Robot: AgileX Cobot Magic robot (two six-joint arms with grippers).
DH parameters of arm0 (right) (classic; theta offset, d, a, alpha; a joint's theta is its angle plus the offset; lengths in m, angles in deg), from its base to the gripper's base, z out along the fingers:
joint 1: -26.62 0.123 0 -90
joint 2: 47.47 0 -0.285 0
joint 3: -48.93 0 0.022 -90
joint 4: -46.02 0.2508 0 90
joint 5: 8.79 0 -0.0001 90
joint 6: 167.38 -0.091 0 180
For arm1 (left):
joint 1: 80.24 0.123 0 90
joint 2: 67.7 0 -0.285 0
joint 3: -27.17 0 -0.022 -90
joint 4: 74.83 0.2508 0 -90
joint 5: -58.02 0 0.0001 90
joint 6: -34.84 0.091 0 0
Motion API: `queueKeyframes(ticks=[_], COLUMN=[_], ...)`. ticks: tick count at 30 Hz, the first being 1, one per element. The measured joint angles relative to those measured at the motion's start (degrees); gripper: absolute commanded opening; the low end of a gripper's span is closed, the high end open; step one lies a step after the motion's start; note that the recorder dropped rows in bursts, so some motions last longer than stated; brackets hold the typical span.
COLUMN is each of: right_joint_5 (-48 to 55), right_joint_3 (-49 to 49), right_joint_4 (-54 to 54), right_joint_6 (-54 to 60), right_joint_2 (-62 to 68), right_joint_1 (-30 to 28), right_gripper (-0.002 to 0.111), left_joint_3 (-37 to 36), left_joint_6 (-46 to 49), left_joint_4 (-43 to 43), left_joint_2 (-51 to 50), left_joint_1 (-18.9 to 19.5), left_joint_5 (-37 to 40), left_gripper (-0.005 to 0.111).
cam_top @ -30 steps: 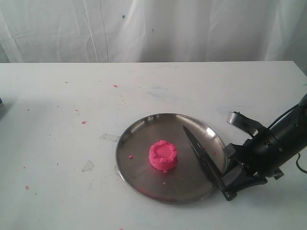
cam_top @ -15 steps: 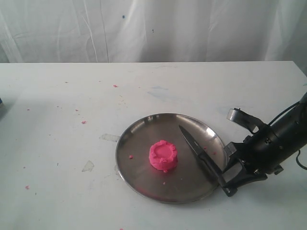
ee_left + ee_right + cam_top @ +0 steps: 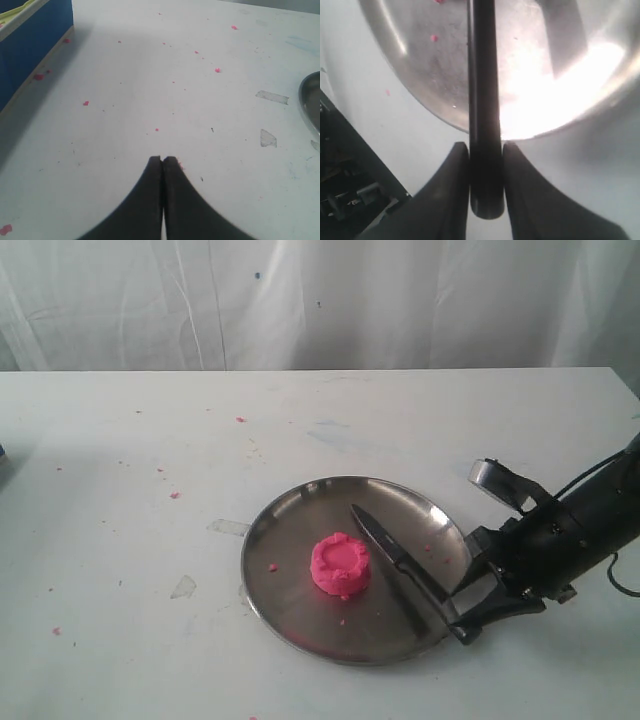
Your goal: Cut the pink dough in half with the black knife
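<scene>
White tabletop carries a round steel plate (image 3: 300, 630) with the pink dough (image 3: 341, 565) at its centre. Right gripper (image 3: 462, 612), at the plate's rim, clamps the black knife (image 3: 395, 565) by its handle, blade angled toward the dough, presumably lining up a cut. Left gripper (image 3: 163, 161) rests closed and empty, well away from the plate.

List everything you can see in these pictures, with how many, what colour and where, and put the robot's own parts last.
dough: one, pink, uncut, middle of plate
knife: one, black, over plate, right of dough, held by right gripper
plate: one, steel, on table
crumbs: many, pink, scattered on table
table: one, white
box: one, blue, table's left edge
curtain: one, white, behind table
right gripper: one, black, fingers shut on knife handle
left gripper: one, black, shut, empty, above table
</scene>
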Motion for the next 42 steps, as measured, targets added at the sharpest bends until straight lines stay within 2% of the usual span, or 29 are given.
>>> queueKeyframes(ticks=[13,18,33,38,42], right_joint_5=[-1.98,-3.91,-3.55,-1.00,-5.81], right_joint_3=[0.00,-0.13,-0.13,-0.17,2.27], right_joint_4=[12.32,13.22,8.20,1.18,-6.10], right_joint_6=[9.18,10.22,9.69,2.90,-3.53], right_joint_2=[-0.99,-1.86,-1.86,-2.00,-2.25], right_joint_1=[0.00,0.00,0.00,0.00,0.00], right_gripper=[0.000,0.000,0.000,0.000,0.000], left_joint_3=[0.00,0.00,0.00,0.00,0.00], left_joint_6=[0.00,0.00,0.00,0.00,0.00], left_joint_4=[0.00,0.00,0.00,0.00,0.00], left_joint_2=[0.00,0.00,0.00,0.00,0.00], left_joint_1=[0.00,0.00,0.00,0.00,0.00], left_joint_5=[0.00,0.00,0.00,0.00,0.00], left_gripper=[0.000,0.000,0.000,0.000,0.000])
